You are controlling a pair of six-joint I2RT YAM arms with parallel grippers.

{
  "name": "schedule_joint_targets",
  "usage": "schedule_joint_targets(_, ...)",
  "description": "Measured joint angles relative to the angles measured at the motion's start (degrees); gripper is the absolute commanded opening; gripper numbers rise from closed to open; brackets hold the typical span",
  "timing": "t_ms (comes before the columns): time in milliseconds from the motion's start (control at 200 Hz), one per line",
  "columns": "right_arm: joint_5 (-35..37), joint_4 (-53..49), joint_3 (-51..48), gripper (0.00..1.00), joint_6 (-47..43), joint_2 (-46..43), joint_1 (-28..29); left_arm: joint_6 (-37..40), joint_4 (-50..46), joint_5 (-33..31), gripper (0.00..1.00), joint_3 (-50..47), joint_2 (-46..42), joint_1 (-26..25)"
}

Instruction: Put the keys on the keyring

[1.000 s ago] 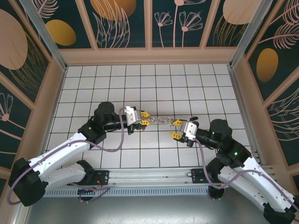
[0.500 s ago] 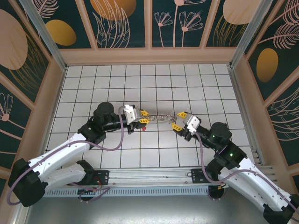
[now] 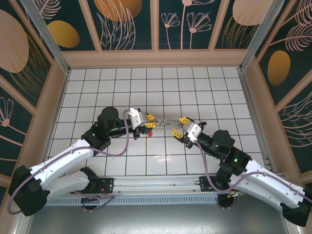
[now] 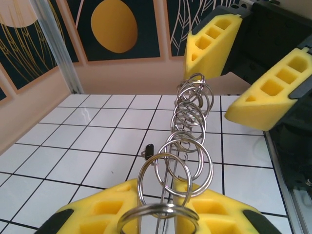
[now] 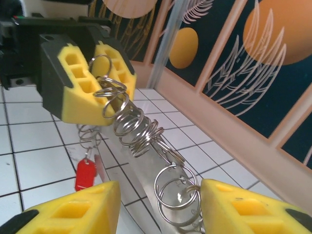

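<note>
The keyring hangs above the tiles between both grippers. It is a clear, flat strip strung with several silvery split rings. My left gripper is shut on its left end, and its yellow fingers pinch the strip. A red-headed key dangles from small rings just under that gripper and is visible from above. A dark-headed key lies on the floor below the rings. My right gripper stands open around the ring chain's right end, and the rings touch its right finger.
White tiled floor is boxed in by beige walls on three sides. Purple cables loop beside both arms. A metal rail runs along the near edge.
My right gripper has swung up and to the left, closer to the left gripper, so its jaws now straddle the ring chain's end. Its jaws have widened a little. The left gripper has held still.
</note>
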Motion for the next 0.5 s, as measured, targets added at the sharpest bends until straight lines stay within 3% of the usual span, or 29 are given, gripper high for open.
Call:
schedule_joint_targets(205, 7.2, -0.1, -0.3, 0.41, -1.1, -1.5, 0.4, 0.0, 0.0, -0.6, 0.0, -0.2, -0.1, 0.0)
schedule_joint_targets(500, 9.6, -2.5, -0.3, 0.38, -2.2, -4.3, 0.4, 1.1, 0.0, -0.8, 0.0, -0.6, -0.3, 0.0)
